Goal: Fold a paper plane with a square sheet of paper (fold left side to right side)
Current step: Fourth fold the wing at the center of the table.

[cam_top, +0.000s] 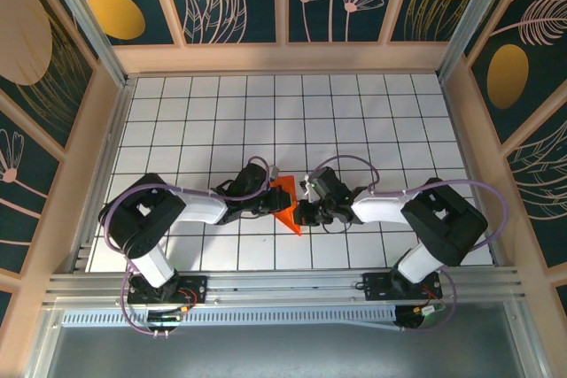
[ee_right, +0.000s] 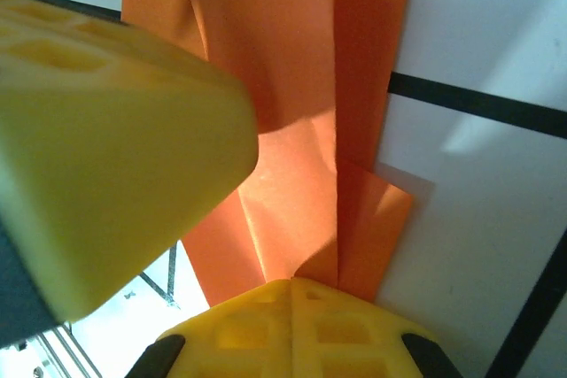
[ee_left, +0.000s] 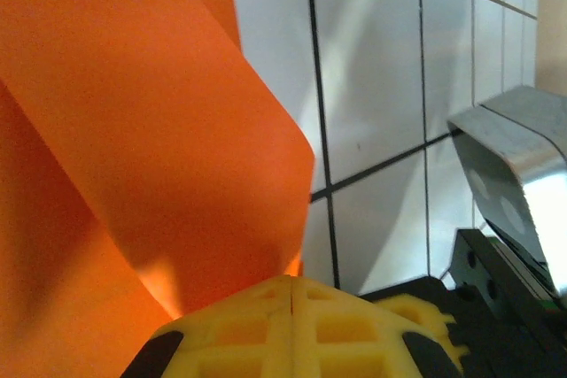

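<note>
Clamped shut on the creased orange paper (cam_top: 288, 210) with left pincer (ee_left: 292, 285) and right pincer (ee_right: 292, 282) alike (tip pointing near), mid-counter (cam_top: 354, 112).

I have both arms reaching inward, so the wrists meet near the middle of the table. My left arm (cam_top: 190, 205) rises from its base, bends at the elbow and runs its white forearm to the right. My right arm (cam_top: 381, 207) mirrors it, forearm running left. The left gripper (cam_top: 276, 205) and right gripper (cam_top: 306, 213) sit just beside each other, tips facing.

On the left wrist camera I see the yellow fingertips (ee_left: 239, 325) pressed together, pinching the folded orange paper (ee_left: 151, 157). The right wrist camera shows its own fingertips (ee_right: 337, 325) clamped on it likewise. What looks like a finger of the left gripper (ee_right: 106, 139) looms close at upper left.
</note>
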You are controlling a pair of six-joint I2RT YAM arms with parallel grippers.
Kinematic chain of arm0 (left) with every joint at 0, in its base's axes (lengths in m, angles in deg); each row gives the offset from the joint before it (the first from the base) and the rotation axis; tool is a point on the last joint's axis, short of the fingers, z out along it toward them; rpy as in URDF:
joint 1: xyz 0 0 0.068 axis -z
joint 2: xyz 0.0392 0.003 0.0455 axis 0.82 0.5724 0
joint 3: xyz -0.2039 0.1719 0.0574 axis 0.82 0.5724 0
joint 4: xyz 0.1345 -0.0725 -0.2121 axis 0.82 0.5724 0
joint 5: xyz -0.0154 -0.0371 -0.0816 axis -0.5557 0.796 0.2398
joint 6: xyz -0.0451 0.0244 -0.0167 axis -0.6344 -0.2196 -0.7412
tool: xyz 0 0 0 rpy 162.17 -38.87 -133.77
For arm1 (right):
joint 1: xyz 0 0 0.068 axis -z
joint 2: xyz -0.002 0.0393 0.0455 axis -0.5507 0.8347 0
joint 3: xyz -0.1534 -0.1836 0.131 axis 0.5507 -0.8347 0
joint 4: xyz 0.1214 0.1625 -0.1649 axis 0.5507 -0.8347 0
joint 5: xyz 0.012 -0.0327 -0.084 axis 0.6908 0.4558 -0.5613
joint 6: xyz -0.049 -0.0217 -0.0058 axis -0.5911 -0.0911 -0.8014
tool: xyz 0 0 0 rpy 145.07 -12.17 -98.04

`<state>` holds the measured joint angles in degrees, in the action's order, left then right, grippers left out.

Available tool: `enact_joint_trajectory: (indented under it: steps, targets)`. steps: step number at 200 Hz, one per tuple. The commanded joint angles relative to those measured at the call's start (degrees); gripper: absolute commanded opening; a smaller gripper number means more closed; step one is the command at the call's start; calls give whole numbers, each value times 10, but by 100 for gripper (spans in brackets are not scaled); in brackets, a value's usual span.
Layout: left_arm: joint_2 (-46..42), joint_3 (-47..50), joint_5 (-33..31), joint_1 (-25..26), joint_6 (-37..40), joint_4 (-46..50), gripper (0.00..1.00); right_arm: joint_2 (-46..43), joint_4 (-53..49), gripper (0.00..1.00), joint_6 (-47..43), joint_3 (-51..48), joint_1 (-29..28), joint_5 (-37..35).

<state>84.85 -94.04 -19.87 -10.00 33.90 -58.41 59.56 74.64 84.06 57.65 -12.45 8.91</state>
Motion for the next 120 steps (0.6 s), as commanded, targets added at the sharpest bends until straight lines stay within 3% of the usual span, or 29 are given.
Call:
enact_joint_trajectory:
  steps: [1,120]
  targets:
    - [4,-18,-26,1,9,17,0,34,-97,0,-6,-18,-5,-71]
    - [48,-7,-49,-23,13,7,0,52,-143,0,-30,-8,-6,-89]
